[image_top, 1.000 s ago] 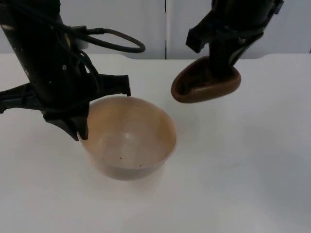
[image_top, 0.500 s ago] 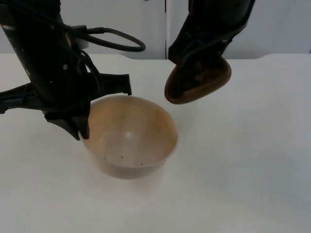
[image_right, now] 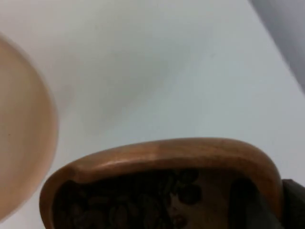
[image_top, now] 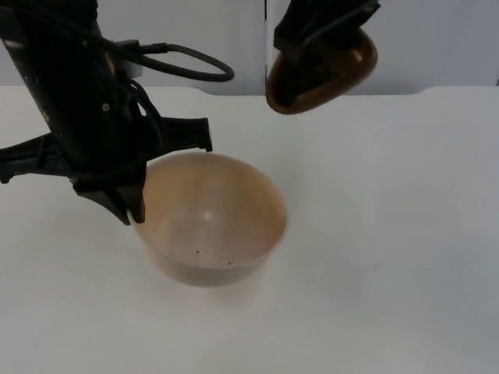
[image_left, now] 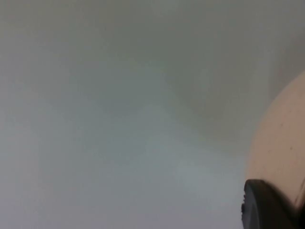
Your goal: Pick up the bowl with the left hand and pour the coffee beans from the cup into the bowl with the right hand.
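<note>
My left hand clamps the bowl rim, seemingly lifted off the worktop, while my right hand grips the cup of beans high for pouring.

The bowl is pale beige with a few dark specks inside. The cup is warm brown wood, its coffee beans dark brown. The bench is white.

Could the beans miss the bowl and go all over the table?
Yes, that could happen. The right hand holds the brown cup up near the partition wall, not over the bowl, so tipping now would likely drop the coffee beans on the table. Also, the left hand grips the bowl by just one edge of its rim, so it might tilt or slip when beans land.
</note>
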Controlling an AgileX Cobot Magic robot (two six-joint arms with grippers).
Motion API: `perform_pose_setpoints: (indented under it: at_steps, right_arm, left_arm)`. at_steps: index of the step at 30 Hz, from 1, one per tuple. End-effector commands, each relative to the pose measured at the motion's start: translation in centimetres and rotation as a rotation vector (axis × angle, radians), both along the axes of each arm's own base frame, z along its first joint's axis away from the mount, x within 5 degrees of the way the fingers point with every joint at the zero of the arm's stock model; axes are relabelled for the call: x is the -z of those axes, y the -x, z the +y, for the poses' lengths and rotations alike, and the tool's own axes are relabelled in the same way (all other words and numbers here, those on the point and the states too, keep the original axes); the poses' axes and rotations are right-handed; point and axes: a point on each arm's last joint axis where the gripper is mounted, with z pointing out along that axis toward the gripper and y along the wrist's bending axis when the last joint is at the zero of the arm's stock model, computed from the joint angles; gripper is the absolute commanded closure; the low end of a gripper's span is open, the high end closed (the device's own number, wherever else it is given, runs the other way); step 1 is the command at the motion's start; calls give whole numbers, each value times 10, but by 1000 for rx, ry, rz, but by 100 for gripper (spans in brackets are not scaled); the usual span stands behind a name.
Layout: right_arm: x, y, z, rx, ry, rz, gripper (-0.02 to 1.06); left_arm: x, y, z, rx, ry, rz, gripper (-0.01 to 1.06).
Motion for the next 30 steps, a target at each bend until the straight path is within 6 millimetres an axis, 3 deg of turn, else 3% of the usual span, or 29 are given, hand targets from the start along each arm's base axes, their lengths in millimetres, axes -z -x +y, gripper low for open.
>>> perform_pose_setpoints:
  at_steps: [1,16,30]
  right_arm:
    - [-10,4,3,-22,5,-53,105]
    - [-28,36,37,-195,198,-323,105]
    - [-37,46,45,-234,263,-430,105]
  left_arm:
    - [-1,1,-3,-11,20,-6,100]
    - [-1,1,-3,-15,26,-5,100]
    - [-1,1,-3,-16,28,-4,100]
